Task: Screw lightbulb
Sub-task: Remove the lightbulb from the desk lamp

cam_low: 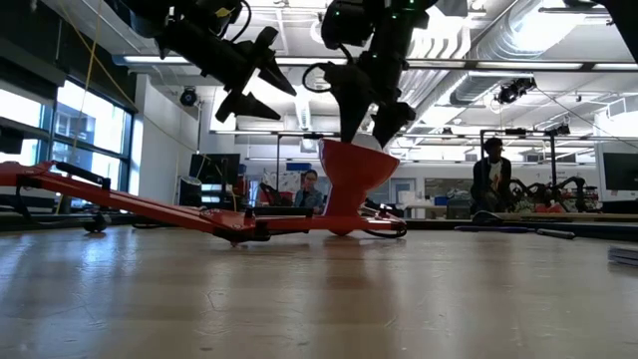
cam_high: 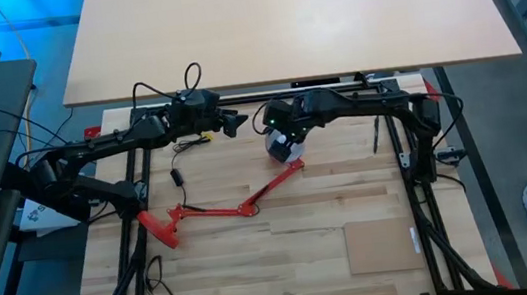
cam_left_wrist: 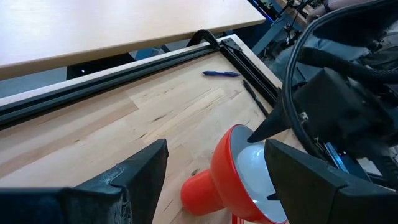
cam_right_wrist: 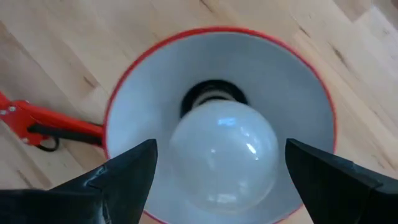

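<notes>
Right gripper (cam_right_wrist: 214,168) fingers are held spread over the red lamp shade (cam_right_wrist: 311,93) — the lightbulb (cam_right_wrist: 224,152) is seated in its socket between them, untouched. Left gripper (cam_high: 237,122) is held raised just beside, jaws likewise spread, empty. Blue pen (cam_left_wrist: 221,73) noted near the table's edge.

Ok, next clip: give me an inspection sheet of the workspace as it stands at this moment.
Surface: wooden table, flat brown board lying on it.
Job's things: lightbulb sits at the socket inside the red lamp shade.
Clutter: blue pen by the frame.
Grippers: right gripper open, fingers either side of the lightbulb, apart from it; left gripper open, raised beside the shade.
Cables: black cable near the table's edge.
Surroundings: people seated in the lab behind.
</notes>
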Controlling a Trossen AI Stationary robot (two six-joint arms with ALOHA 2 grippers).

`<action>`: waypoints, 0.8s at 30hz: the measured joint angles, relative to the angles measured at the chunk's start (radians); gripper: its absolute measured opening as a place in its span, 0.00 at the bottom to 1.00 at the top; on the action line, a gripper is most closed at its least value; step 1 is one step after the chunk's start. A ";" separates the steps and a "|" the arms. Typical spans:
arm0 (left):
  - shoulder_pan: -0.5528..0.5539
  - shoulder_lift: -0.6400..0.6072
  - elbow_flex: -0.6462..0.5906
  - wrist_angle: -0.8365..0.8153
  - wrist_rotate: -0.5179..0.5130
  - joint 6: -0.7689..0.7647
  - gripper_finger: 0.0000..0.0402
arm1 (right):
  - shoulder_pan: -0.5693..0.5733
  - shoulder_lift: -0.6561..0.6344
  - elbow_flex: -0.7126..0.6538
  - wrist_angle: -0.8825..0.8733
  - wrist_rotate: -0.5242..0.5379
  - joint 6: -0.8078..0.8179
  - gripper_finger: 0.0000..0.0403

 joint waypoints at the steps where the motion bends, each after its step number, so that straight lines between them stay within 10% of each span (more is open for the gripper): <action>1: 0.000 0.000 0.000 0.000 0.000 0.000 0.65 | 0.000 0.001 0.000 0.004 -0.011 0.001 0.85; 15: 0.000 0.000 0.000 -0.005 0.000 0.000 0.65 | 0.000 0.021 0.000 -0.011 0.030 -0.016 0.77; 24: 0.000 0.000 0.000 -0.023 0.000 0.014 0.65 | 0.001 0.019 0.001 -0.032 0.039 -0.438 0.53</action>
